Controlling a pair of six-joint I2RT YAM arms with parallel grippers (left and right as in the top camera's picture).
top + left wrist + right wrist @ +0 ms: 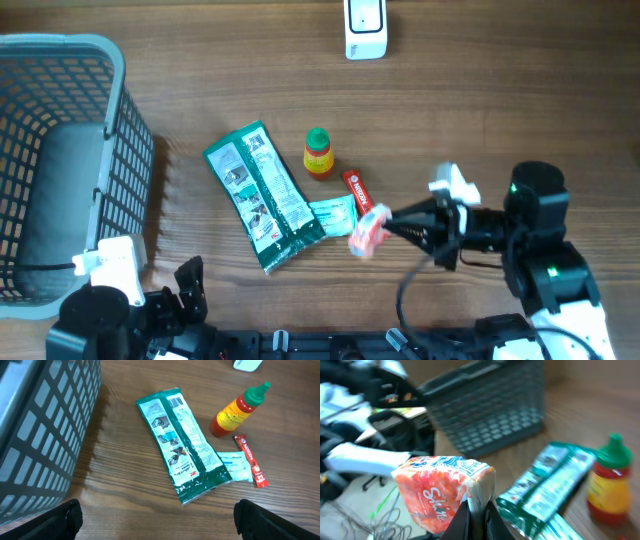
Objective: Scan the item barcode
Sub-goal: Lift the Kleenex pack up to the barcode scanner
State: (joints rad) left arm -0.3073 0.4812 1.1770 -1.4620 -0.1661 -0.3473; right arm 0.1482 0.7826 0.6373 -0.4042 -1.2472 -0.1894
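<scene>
1. The right claw [388, 218] is shut tight on a small orange-and-pink packet [367, 232]. It pinches one thin edge of the wrapper between its fingertips.
2. In the right wrist view the packet stands up from the pinched edge, with white lettering on its orange face.
3. From overhead the held packet appears right of centre, well above the wooden table [520, 90], just beside the near end of a red sachet [355, 188] and the right end of a pale blue-green sachet [333, 213]. It does not touch the table.
4. The right arm reaches in from the right side, its claw pointing left.
5. The left claw [160, 522] is spread wide and holds nothing. Its two dark fingertips show only at the near corners of the left wrist view. It hangs at the near left edge of the table, well apart from the items.
6. A long green packet [262, 195] lies flat at the centre, slanting from far left to near right. Its near end lies over the left end of the pale sachet.
7. A small red sauce bottle [318, 153] with a green cap is just right of the green packet, far of the red sachet.
8. A grey mesh basket [130, 150] fills the left side.
9. A white device [365, 28] sits at the far edge, well apart from everything else.
</scene>
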